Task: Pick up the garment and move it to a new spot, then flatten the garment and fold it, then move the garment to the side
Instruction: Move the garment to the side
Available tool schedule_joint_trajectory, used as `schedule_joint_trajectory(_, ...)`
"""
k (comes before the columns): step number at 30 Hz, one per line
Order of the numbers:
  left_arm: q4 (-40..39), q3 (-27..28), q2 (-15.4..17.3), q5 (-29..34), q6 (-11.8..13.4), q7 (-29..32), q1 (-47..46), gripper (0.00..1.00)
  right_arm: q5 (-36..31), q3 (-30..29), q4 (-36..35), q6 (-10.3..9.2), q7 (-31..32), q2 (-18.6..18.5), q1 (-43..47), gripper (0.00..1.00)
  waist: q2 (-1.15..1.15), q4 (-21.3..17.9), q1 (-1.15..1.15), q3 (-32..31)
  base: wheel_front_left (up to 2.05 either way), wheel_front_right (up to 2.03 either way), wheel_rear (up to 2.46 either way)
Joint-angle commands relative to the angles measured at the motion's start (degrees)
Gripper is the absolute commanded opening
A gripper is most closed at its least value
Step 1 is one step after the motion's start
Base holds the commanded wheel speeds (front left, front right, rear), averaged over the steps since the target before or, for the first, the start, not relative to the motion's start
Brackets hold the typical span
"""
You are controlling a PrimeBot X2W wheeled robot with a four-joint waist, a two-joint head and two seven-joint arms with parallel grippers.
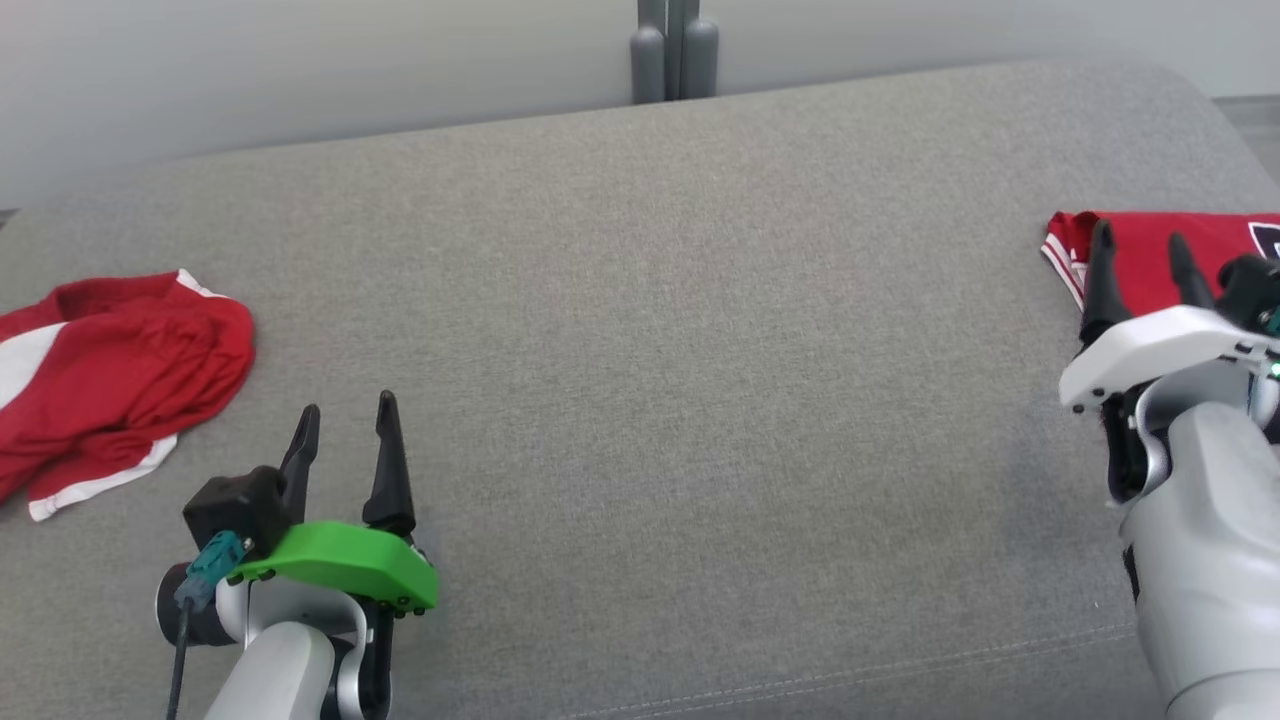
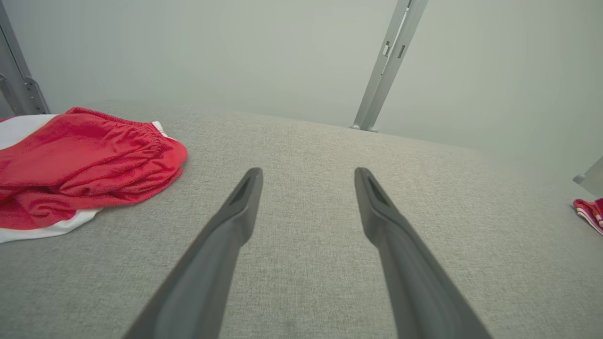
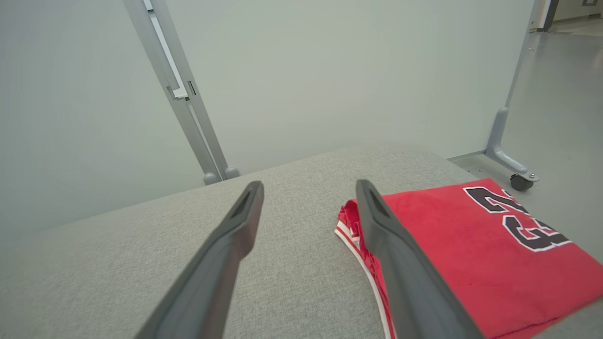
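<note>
A crumpled red and white garment (image 1: 110, 370) lies at the far left of the grey padded surface (image 1: 650, 300); in the left wrist view this garment (image 2: 85, 160) sits up and to the left of my fingers. My left gripper (image 1: 348, 404) (image 2: 307, 171) hovers open just to its right, holding nothing. A folded red jersey (image 1: 1160, 240) with black digits lies flat at the far right edge. My right gripper (image 1: 1140, 233) (image 3: 309, 183) stands open over its near left corner, one finger crossing the jersey (image 3: 471, 245), nothing between the fingers.
A grey frame post (image 1: 675, 50) rises behind the surface against a pale wall. The right wrist view has a frame foot with a caster (image 3: 511, 165) on the floor beyond the surface's right end. A sliver of the folded jersey (image 2: 591, 214) shows at the left wrist view's right edge.
</note>
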Motion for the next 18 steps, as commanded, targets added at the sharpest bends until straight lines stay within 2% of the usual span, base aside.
schedule_joint_trajectory(1,1.0,0.9,0.4,-0.8,0.5,-0.4,1.5,1.0,2.9,2.3,-1.8,-0.09,-0.1,0.7,3.7,1.0,0.0,4.5,0.0,-6.2,0.0,0.0,0.0)
schedule_joint_trajectory(5,1.8,2.2,1.5,-1.0,0.5,-1.0,2.2,1.0,8.6,7.0,-6.2,-0.08,0.7,2.2,9.0,1.0,0.0,6.0,0.0,-8.3,0.0,0.0,0.0)
schedule_joint_trajectory(8,1.7,2.0,2.7,1.0,0.5,-1.7,2.9,1.0,11.1,10.4,-9.4,-0.08,1.9,2.7,13.3,1.0,0.0,6.9,0.0,-9.3,0.0,0.0,0.0)
schedule_joint_trajectory(16,0.7,3.1,4.6,3.9,-1.5,-2.5,5.8,1.0,14.3,14.8,-16.6,-0.08,3.2,3.8,21.0,1.0,0.0,8.6,0.0,-10.8,0.0,0.0,0.0)
schedule_joint_trajectory(18,-0.5,3.9,4.9,4.5,-2.8,-2.5,6.9,1.0,14.9,15.6,-18.6,-0.08,3.5,4.2,23.0,1.0,0.0,8.9,0.0,-11.3,0.0,0.0,0.0)
